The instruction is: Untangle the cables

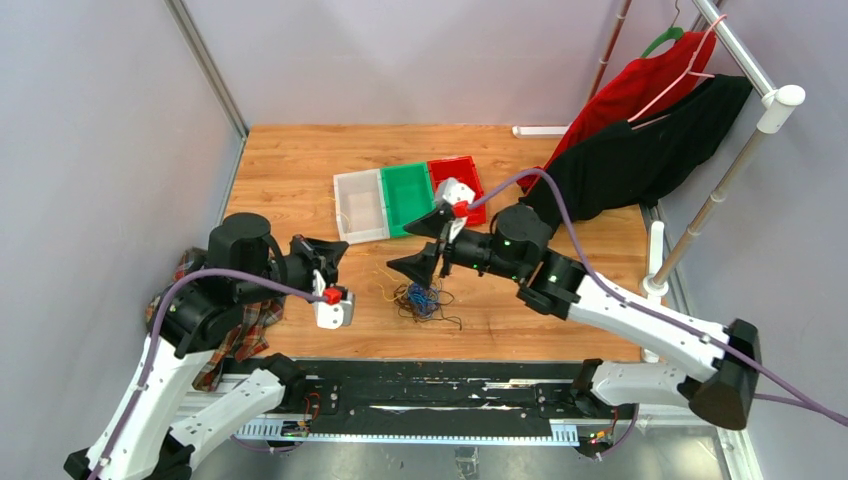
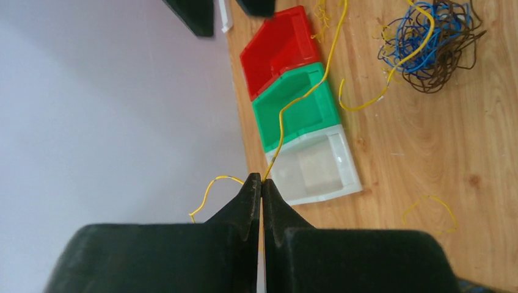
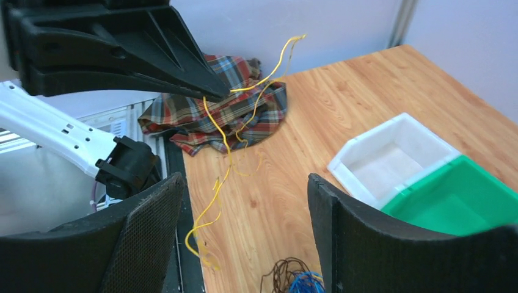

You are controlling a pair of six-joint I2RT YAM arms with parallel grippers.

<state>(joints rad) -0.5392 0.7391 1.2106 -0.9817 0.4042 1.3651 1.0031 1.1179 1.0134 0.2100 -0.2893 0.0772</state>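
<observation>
Left tool (image 2: 261,178) clamped on one yellow wire (image 2: 303,96), which hangs above the tabletop (image 1: 290,165). Right tool (image 3: 244,183) gapes empty near the cables (image 1: 421,299), tangled on the tabletop before the bins (image 1: 400,195).

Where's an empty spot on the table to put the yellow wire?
The table is bare behind the bins, toward the far wall, and right of the wire tangle. Crowded: around the tangle, with loose yellow strands, and by the plaid cloth.

My left gripper (image 2: 261,180) is pinched tight on a yellow wire (image 2: 281,116), wrist raised; my right gripper (image 3: 244,183) hangs opposite, jaws spread wide, pointing toward it.
</observation>
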